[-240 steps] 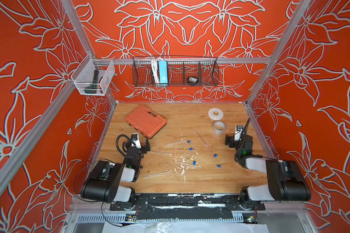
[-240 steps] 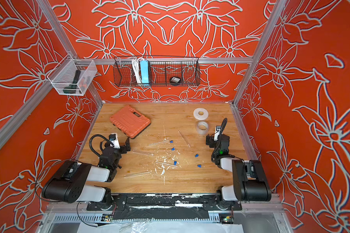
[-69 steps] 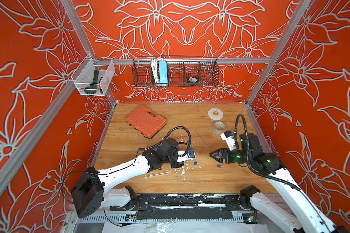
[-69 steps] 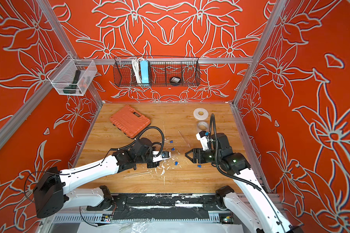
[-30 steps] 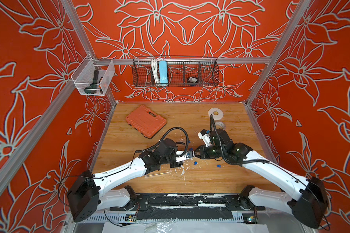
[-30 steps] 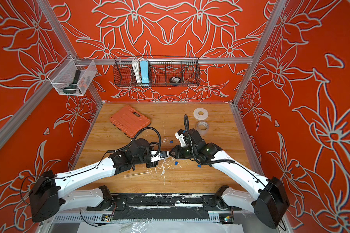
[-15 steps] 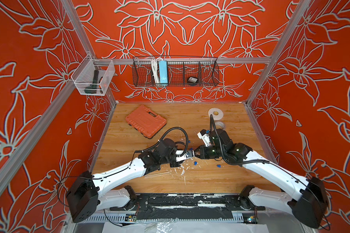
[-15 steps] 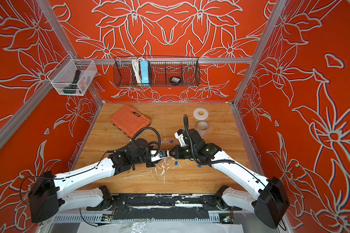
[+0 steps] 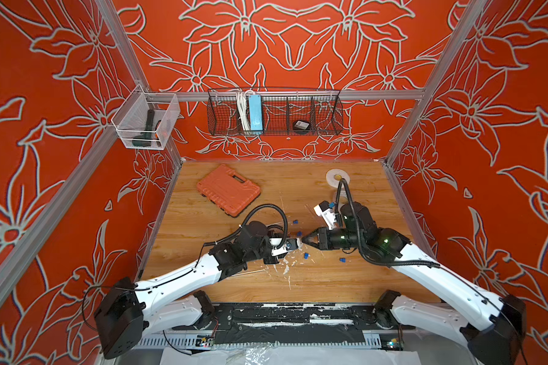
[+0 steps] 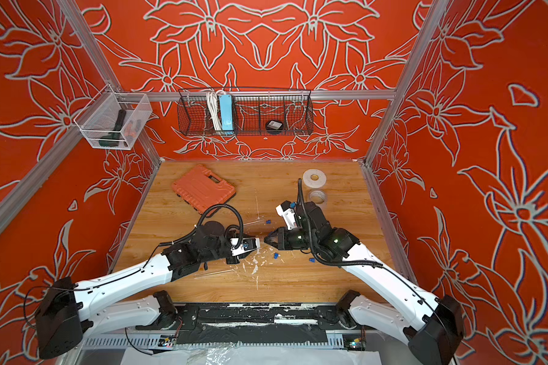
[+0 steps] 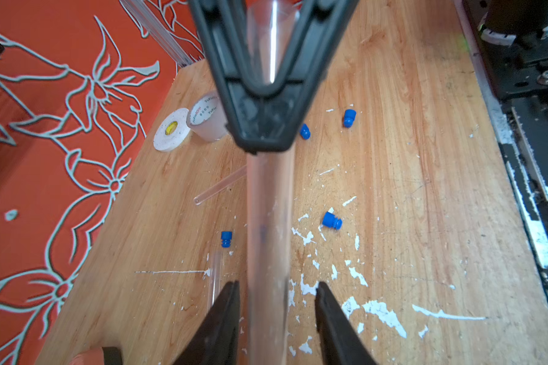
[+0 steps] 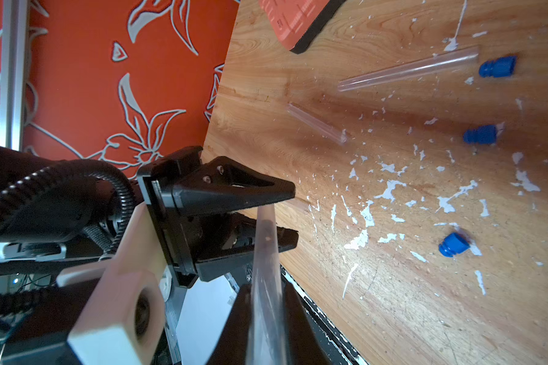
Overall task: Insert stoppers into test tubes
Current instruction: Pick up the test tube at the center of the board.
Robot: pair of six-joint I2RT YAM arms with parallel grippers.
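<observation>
Both grippers meet tip to tip over the middle of the wooden table [image 9: 345,284]. A clear test tube [image 11: 268,221] runs between them. My right gripper [image 12: 264,290] is shut on one end of it. My left gripper [image 11: 276,286] is open, its jaws standing clear of the tube on both sides. In both top views the left gripper [image 9: 293,244] faces the right gripper [image 10: 266,240]. Blue stoppers [image 11: 332,220] [image 12: 453,245] lie loose on the wood beneath, with one [image 9: 295,222] farther back. More test tubes [image 12: 405,71] [image 11: 219,189] lie flat nearby.
An orange case [image 9: 228,189] lies at the back left. Two tape rolls [image 10: 314,178] [image 10: 317,196] sit at the back right. White flecks [image 11: 380,311] cover the wood under the grippers. A wire basket [image 9: 274,112] and a clear bin [image 9: 144,121] hang on the walls.
Over the last second my left gripper's jaws have opened away from the tube, and my right gripper has shut on it. Both arms have hardly moved.
</observation>
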